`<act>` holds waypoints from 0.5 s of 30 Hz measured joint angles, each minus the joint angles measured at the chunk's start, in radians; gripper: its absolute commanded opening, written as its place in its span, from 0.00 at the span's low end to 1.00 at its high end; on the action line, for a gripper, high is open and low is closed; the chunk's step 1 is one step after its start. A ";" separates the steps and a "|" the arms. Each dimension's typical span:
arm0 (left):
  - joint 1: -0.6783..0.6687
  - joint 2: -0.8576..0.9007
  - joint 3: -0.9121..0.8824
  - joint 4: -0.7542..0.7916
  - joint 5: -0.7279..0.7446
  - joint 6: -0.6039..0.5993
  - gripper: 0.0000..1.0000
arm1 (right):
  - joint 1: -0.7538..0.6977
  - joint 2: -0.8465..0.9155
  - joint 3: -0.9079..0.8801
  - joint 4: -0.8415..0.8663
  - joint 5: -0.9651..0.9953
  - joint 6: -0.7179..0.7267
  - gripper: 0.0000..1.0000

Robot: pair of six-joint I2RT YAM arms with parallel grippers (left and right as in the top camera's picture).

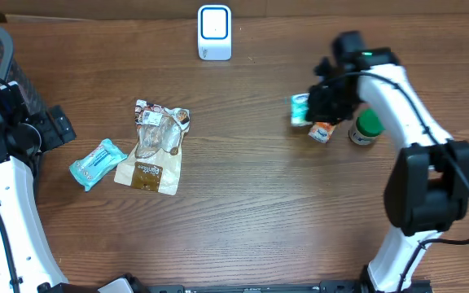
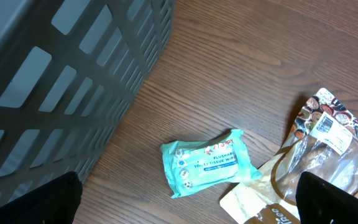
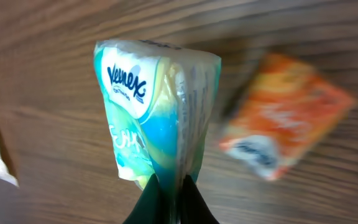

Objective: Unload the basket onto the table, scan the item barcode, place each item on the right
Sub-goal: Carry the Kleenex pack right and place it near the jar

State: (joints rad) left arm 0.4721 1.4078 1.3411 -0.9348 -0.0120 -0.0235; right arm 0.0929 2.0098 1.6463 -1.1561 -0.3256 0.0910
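My right gripper (image 3: pixel 169 200) is shut on the lower edge of a teal and white Kleenex tissue pack (image 3: pixel 151 106), which stands up between the fingers above the wood table. From overhead the pack (image 1: pixel 300 110) sits at the right gripper (image 1: pixel 316 104), right of centre at the back. The white barcode scanner (image 1: pixel 214 32) stands at the far edge, well left of it. My left gripper (image 2: pixel 185 208) is open, with nothing between its fingers (image 2: pixel 30 199). It hovers near a teal wipes pack (image 2: pixel 207 162) and a clear snack bag (image 2: pixel 325 155).
An orange packet (image 1: pixel 322 131) and a green-lidded jar (image 1: pixel 366 126) lie just right of the held pack. The orange packet (image 3: pixel 284 130) is blurred in the right wrist view. A dark mesh basket (image 2: pixel 61 81) stands at the far left, close to the left arm.
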 measured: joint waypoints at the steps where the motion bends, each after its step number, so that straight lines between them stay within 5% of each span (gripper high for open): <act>1: 0.000 0.000 0.000 0.000 0.000 0.000 1.00 | -0.036 0.000 -0.014 0.013 -0.024 0.003 0.04; 15: 0.000 0.000 0.000 0.000 0.000 0.000 1.00 | -0.082 0.000 -0.070 0.010 0.024 0.027 0.04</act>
State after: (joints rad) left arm 0.4721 1.4078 1.3411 -0.9344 -0.0120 -0.0235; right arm 0.0109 2.0098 1.5761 -1.1465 -0.3016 0.1177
